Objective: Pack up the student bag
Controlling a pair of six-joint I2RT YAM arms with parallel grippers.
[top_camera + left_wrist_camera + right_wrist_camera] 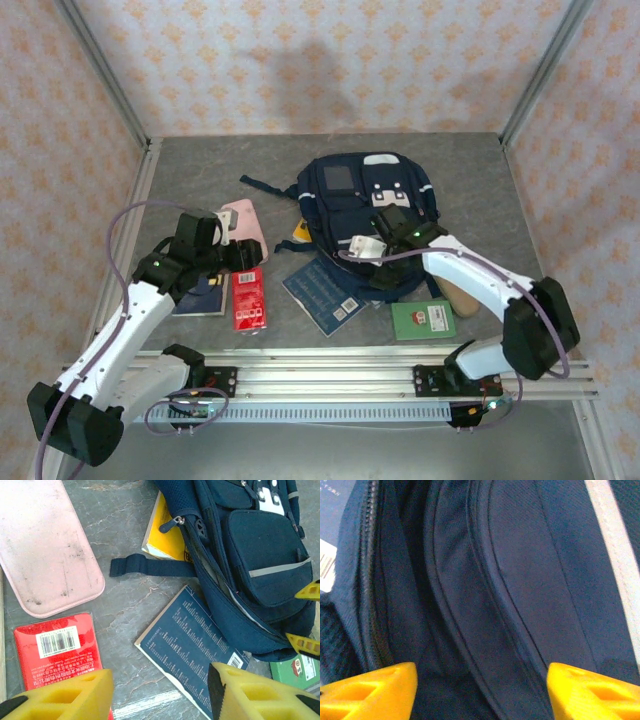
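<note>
The student bag [355, 200] lies flat in the middle of the table, navy with white patches; its main zip gapes open along the side [210, 565]. My right gripper [393, 228] hovers low over the bag's front, open, its yellow fingers [370, 690] straddling navy folds [485, 605] beside the zipper [367, 580], gripping nothing. My left gripper [248, 257] is open above bare table [160, 695], between a red pack [52, 652] and a blue book [195, 645] whose corner lies under the bag.
A pink case [45, 550] lies far left. A yellow book [167, 535] pokes out from under the bag by a loose strap [150, 566]. A green book [421, 320] and a tan object [462, 298] lie right; another dark book [205, 297] sits under my left arm.
</note>
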